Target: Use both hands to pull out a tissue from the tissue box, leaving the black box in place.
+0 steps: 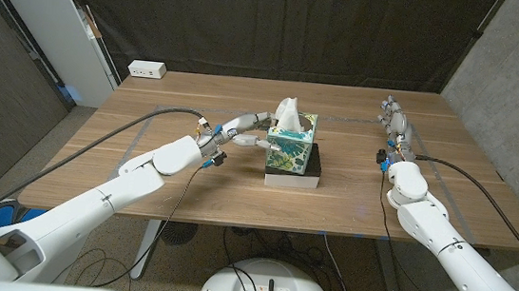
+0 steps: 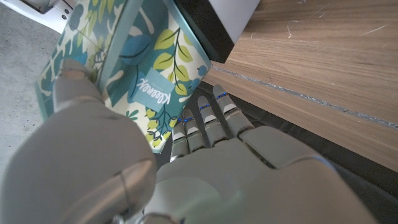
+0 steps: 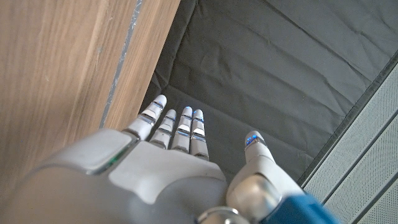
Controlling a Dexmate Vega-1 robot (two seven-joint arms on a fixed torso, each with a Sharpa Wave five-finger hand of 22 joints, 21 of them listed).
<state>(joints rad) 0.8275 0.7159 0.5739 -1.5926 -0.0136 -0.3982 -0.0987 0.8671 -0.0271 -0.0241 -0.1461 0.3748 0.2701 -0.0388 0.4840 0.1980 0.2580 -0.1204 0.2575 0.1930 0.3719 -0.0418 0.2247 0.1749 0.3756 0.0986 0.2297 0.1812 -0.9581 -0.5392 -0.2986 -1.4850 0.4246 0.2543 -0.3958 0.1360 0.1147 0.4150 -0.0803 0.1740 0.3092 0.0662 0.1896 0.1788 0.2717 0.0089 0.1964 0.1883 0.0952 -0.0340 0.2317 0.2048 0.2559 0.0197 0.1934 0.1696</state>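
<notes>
- Tissue box (image 1: 292, 145): floral print, teal/green, standing upright on the black box (image 1: 293, 175) near table centre. Tissue (image 1: 288, 112) sticks up white from the top slot, not yet drawn out.
- Black box: low, flat, sits on the wooden table (image 1: 349, 202) directly under the tissue box; looks square to it, no sign of shift.
- Left hand (image 1: 238, 131): at the tissue box's left side, thumb on the front face and fingers reaching behind the box. Left wrist view shows the thumb on the printed side and the other fingers (image 2: 208, 121) extended past the box edge, so contact is a brace rather than a full wrap. Judged purpose: steady the box so the pull doesn't lift it or drag the base.
- Right hand (image 1: 395, 120): well apart from the box, over the table's far right area. Right wrist view shows fingers (image 3: 180, 127) straight and apart, holding nothing.
- Judged stage: early; box braced, tissue untouched.
- Next move calls for: right hand to cross to the tissue and pinch it, pull straight up.
- Risk: light box may tip or slide off the black box if left hold is loose.
</notes>
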